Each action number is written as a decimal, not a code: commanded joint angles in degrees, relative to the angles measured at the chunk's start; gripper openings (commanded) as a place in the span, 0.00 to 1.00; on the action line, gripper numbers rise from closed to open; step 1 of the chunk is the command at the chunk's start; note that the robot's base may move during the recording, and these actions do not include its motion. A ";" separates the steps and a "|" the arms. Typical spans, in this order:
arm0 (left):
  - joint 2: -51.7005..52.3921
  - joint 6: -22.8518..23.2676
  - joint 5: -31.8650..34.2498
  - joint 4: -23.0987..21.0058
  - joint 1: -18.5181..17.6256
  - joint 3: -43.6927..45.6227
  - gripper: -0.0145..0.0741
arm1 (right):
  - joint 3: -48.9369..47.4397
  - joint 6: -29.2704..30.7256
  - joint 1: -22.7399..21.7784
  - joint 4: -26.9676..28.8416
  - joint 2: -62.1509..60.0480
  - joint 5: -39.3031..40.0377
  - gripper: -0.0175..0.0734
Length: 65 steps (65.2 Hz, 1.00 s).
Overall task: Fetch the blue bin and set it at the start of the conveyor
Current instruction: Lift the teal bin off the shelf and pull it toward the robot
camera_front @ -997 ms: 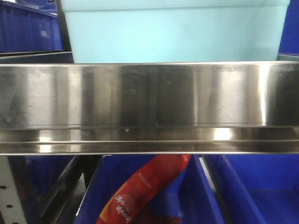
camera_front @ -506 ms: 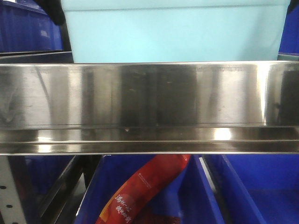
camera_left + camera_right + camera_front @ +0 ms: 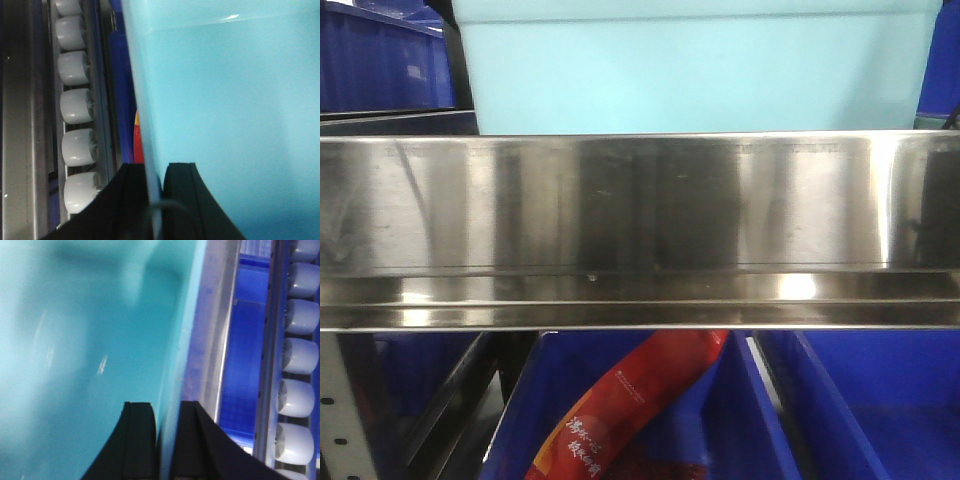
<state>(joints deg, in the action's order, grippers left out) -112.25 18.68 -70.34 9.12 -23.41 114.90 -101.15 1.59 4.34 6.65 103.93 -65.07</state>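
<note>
The blue bin is a light cyan tub that fills the top of the front view, behind a steel shelf rail. In the left wrist view my left gripper is shut on the blue bin's left wall, one black finger outside and one inside. In the right wrist view my right gripper is shut on the blue bin's right wall in the same way. The conveyor start is out of view.
A shiny stainless steel shelf rail spans the front view below the bin. Dark blue bins stand at upper left and below, one holding a red packet. Rows of white rollers run beside the bin on both sides.
The bin has not visibly moved and its rim line has kept its slight slant. A dark gripper part seen at the bin's upper left corner half a second ago has nearly left the frame.
</note>
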 commanded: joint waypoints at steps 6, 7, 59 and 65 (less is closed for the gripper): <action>0.15 -0.04 0.37 0.25 0.37 0.31 0.04 | -0.45 0.67 0.19 -0.39 -0.33 0.02 0.02; 0.15 -0.04 0.37 0.25 0.37 0.31 0.04 | -0.45 0.67 0.19 -0.39 -0.46 0.03 0.02; 27.58 -1.89 0.37 0.12 0.37 -9.63 0.04 | 2.97 0.67 4.08 -0.28 -26.65 -4.90 0.02; 31.00 -1.89 0.37 0.07 0.37 -15.40 0.04 | 5.65 0.40 5.66 -0.18 -28.63 -4.90 0.02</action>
<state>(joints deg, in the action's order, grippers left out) -84.58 17.96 -70.42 5.74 -23.41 103.60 -97.35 0.50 9.24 8.53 77.71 -69.53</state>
